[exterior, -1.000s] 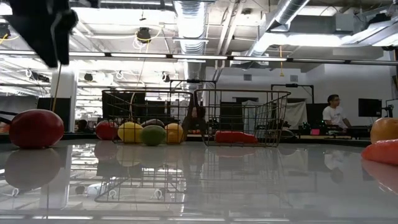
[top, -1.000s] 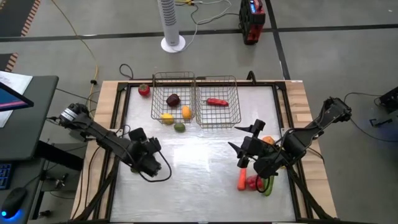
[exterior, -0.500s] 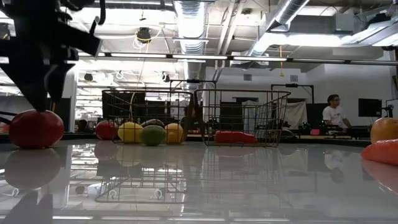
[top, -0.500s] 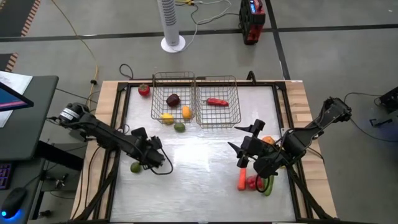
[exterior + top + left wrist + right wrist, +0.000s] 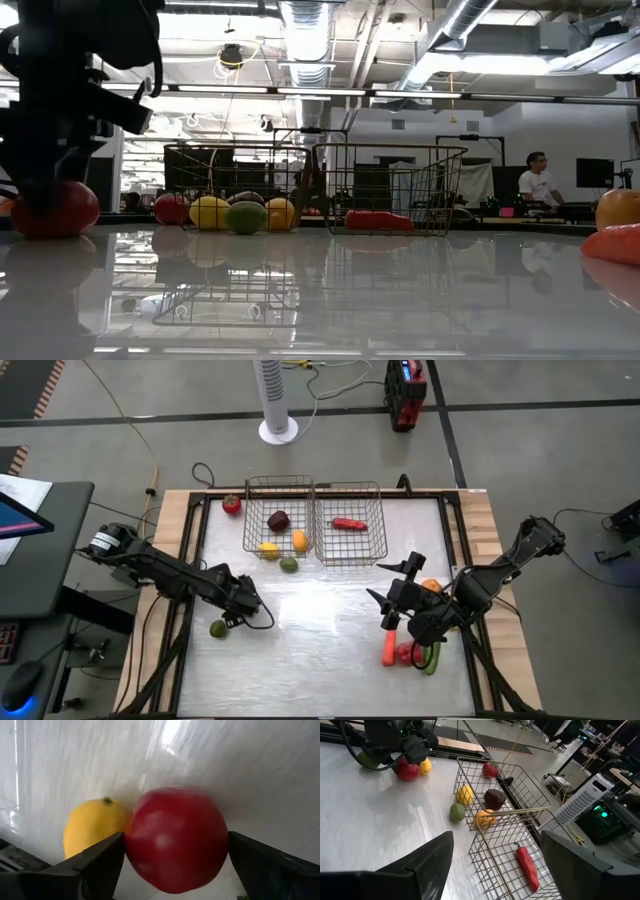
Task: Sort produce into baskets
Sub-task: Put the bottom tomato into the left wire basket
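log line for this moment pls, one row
left gripper: open, fingers either side of red apple, yellow lemon beside it | right gripper: open, waiting above table | baskets: chili in right one

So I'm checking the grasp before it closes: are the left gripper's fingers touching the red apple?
Cannot tell. In the left wrist view the fingers flank the red apple closely, but no clear contact or gap shows.

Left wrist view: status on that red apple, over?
Left tool open, fingers either side of red apple, not closed. Lemon touching the apple. Right tool open, empty, waiting near right-side produce. Two baskets unobstructed.
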Robot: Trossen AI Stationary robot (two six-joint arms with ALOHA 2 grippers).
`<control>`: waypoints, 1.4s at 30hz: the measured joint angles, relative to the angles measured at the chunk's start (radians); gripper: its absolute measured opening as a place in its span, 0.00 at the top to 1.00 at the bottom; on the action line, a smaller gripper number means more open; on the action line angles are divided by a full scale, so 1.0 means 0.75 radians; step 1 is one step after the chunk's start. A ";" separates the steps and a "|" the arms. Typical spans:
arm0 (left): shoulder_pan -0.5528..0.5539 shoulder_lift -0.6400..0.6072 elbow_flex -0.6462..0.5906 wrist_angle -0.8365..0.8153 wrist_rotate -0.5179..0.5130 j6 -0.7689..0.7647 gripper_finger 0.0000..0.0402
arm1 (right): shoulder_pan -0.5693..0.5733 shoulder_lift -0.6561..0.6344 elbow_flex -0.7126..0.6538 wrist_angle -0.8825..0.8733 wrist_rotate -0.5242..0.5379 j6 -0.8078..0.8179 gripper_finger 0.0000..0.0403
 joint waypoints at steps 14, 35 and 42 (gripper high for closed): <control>-0.009 0.004 0.168 0.031 -0.071 0.122 0.33 | 0.000 0.000 0.000 0.001 0.001 -0.001 0.19; 0.328 -0.170 0.489 0.392 0.072 0.708 0.32 | 0.000 0.000 0.001 -0.126 0.007 0.054 0.19; 0.566 -0.201 0.489 0.542 -0.171 0.814 0.32 | -0.023 0.000 0.001 -0.149 0.010 0.070 0.19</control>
